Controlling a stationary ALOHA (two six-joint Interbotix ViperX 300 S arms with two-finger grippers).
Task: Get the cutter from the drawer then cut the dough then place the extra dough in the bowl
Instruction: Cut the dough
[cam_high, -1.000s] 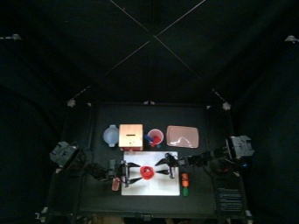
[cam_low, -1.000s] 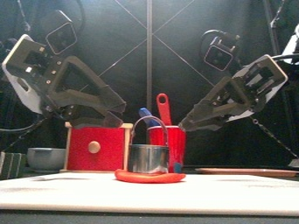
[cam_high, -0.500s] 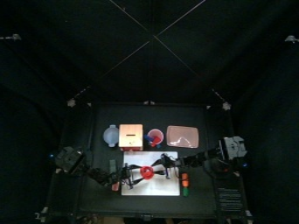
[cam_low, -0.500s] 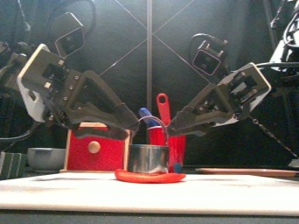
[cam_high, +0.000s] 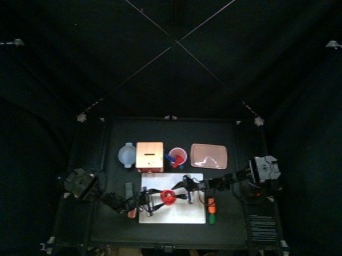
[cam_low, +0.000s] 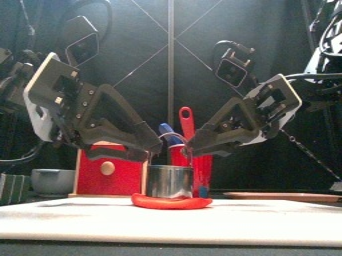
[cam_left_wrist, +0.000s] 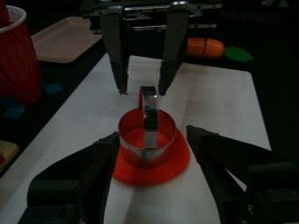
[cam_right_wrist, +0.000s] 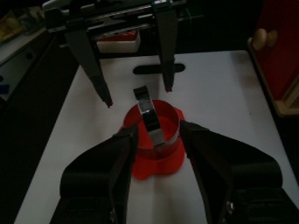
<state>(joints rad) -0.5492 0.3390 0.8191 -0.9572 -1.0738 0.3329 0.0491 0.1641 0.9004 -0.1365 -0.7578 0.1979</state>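
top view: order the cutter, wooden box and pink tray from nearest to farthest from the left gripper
1. cutter: right beside the left gripper, near the table's front.
2. wooden box: straight behind the gripper, in the back row.
3. pink tray: back row, off to the right, farthest.

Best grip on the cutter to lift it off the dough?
Take the cutter by its handle, coming straight down with the jaws closing across its thin width. The handle arches upright over the ring, whose wall is wide, round and seated on the dough.
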